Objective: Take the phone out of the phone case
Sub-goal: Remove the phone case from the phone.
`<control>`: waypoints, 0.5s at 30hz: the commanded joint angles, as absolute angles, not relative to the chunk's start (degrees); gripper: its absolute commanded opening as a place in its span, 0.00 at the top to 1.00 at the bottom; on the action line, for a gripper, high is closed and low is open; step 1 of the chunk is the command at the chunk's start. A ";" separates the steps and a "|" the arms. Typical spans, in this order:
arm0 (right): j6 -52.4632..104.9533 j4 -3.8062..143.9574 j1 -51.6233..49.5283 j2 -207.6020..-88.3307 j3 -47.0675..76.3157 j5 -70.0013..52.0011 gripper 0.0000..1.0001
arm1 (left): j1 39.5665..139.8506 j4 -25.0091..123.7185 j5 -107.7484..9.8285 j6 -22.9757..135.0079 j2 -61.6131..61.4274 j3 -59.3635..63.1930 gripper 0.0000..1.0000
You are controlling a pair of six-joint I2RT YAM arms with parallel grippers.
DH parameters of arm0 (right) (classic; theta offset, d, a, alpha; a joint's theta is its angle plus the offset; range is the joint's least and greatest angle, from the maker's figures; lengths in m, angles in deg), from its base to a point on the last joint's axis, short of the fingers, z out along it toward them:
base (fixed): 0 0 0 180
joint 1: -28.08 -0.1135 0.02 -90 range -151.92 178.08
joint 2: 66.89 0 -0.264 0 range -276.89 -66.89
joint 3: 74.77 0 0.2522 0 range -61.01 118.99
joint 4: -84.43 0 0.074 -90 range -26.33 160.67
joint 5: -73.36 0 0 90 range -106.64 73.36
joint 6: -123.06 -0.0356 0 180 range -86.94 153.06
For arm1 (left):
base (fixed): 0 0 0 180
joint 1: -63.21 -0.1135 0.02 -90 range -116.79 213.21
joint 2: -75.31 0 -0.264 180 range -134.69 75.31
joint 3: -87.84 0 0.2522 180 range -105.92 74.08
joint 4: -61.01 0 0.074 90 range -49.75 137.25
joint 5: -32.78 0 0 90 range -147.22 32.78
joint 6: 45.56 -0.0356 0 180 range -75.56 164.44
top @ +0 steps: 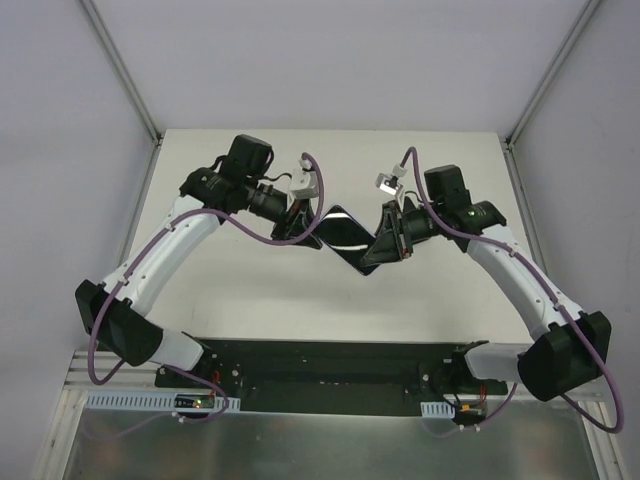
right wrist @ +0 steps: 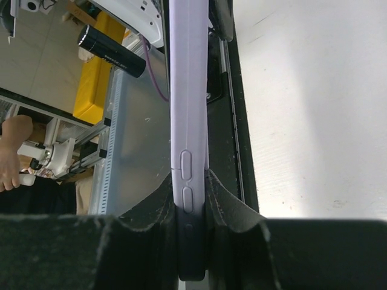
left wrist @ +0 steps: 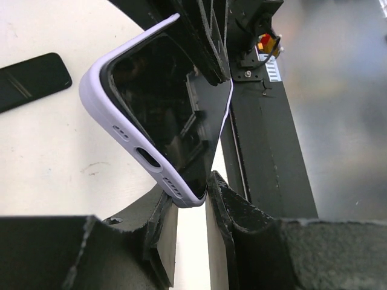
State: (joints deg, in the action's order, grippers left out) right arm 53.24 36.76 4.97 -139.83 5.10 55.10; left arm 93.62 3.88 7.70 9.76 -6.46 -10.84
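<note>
The phone [top: 345, 235], black screen up, sits in a lavender case and hangs in the air between both arms. In the left wrist view the screen [left wrist: 163, 115] is framed by the case [left wrist: 100, 99], with the port end towards me. My left gripper [left wrist: 190, 196] [top: 316, 226] is shut on the case's bottom corner, just at the fingertips. My right gripper [right wrist: 192, 184] [top: 381, 248] is shut on the case's long side [right wrist: 187, 90], its fingers pressing front and back at the side buttons. The right fingers [left wrist: 208, 48] also show at the case's far end.
A flat black slab [left wrist: 30, 81] lies on the white table [top: 330, 150] below the right arm. The black base rail [top: 330, 365] runs along the near edge, with a metal plate [top: 320, 445] in front. Walls close the table's left, right and back.
</note>
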 commanded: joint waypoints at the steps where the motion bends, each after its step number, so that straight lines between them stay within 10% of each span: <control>1: 47.65 46.05 5.67 -141.06 5.96 60.79 1.00 | 98.18 -0.73 10.29 -0.03 -4.76 -11.87 1.00; 15: 38.42 56.52 4.88 -142.12 2.71 64.21 1.00 | 108.91 -8.65 0.00 -6.98 -8.18 -20.75 1.00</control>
